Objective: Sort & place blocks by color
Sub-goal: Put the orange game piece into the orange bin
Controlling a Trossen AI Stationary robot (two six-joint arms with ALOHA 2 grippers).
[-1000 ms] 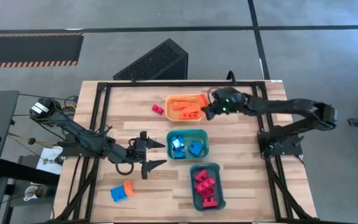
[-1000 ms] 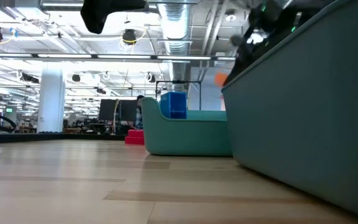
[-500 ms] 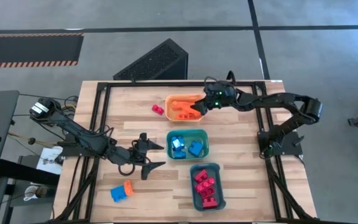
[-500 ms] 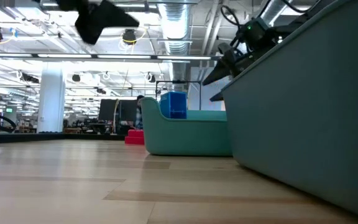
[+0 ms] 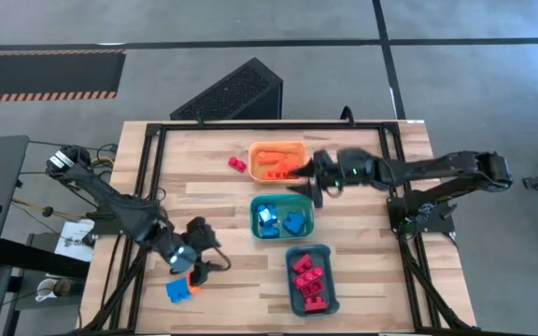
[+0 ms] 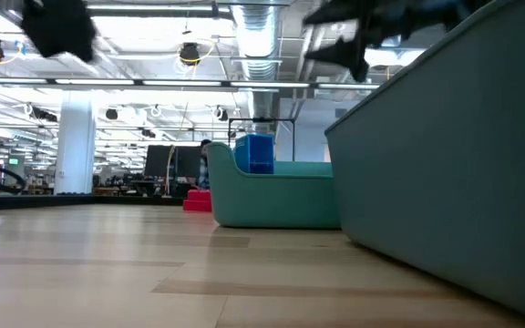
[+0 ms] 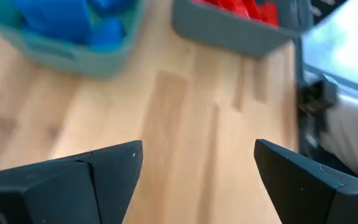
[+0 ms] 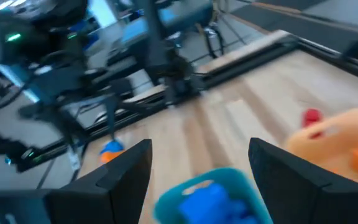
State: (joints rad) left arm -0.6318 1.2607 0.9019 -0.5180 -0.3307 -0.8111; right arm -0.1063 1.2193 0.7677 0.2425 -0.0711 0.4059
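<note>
Left gripper [image 5: 197, 254] open and empty, well above the front-left part of the worktop [image 5: 204, 187], just beside the last loose pair near the front-left corner: blue block [image 5: 176, 291] and orange block [image 5: 192, 278], touching, pair's long axis on a diagonal, orange end toward the table middle. Bare wood all round them out to the left edge and front edge; nearest obstacle is the teal tray [image 5: 308, 278] to their right, well apart.

Red block [image 5: 238, 164] sits alone near the back edge, just left of the orange tray [image 5: 278, 161]; too small to read its axis. Open wood from it to the back-left corner.

Trays run diagonally from back centre to the front edge: orange one holding orange blocks, green tray [image 5: 282, 216] holding blue blocks, teal one holding red blocks, narrow gaps between.

Right gripper [image 5: 308, 177] jaws spread, nothing in them, over the gap between the orange tray's right end and the green tray. Right third of the worktop is bare to the right edge.
</note>
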